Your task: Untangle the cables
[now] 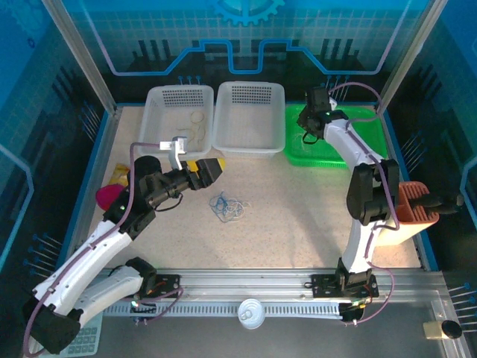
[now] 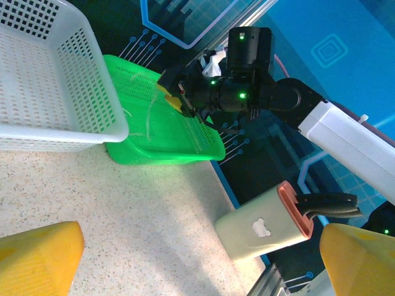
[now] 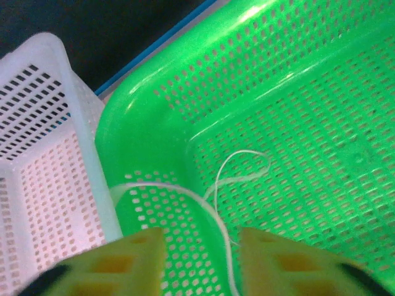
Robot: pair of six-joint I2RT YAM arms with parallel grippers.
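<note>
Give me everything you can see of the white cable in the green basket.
The white cable is a thin, limp, plastic-looking strand lying on the perforated floor of the green basket. It curls into a small open loop, while a longer run arcs from the basket's side wall and passes between the parted fingers of the right tool. Whether it touches them cannot be told.

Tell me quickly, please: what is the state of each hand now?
Left hand: open, holding nothing.
Right hand: open over the green basket; a white cable runs between its fingers, not pinched.
</note>
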